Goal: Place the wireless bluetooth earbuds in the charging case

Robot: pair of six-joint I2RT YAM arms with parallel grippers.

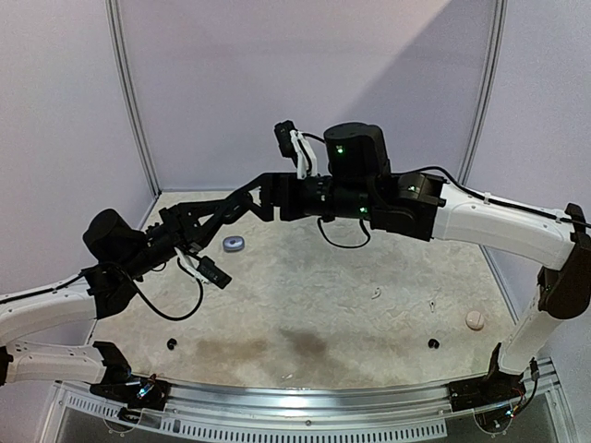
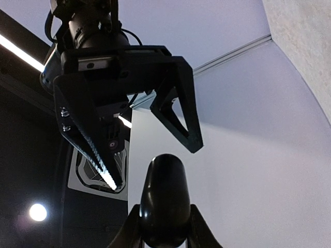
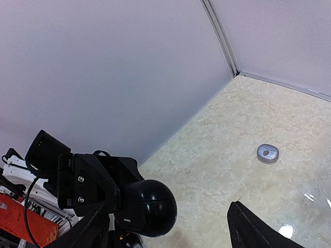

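Note:
A glossy black oval charging case [image 2: 165, 199] sits pinched between the fingers of my left gripper [image 2: 163, 219], held up in the air with its lid shut. In the top view the left gripper [image 1: 238, 208] meets my right gripper [image 1: 275, 196] above the back of the table, just left of centre. The right gripper [image 3: 169, 217] stands open, and the black case [image 3: 147, 206] lies close to its left finger without being clamped. Two tiny white earbuds [image 1: 377, 294] [image 1: 432, 304] lie on the table at the right.
A small grey-blue case [image 1: 234, 244] [image 3: 268, 153] lies on the beige table under the raised grippers. A round beige piece [image 1: 475, 319] rests near the right arm. Two small black dots [image 1: 171, 344] [image 1: 434, 343] sit near the front. White walls close the back and sides.

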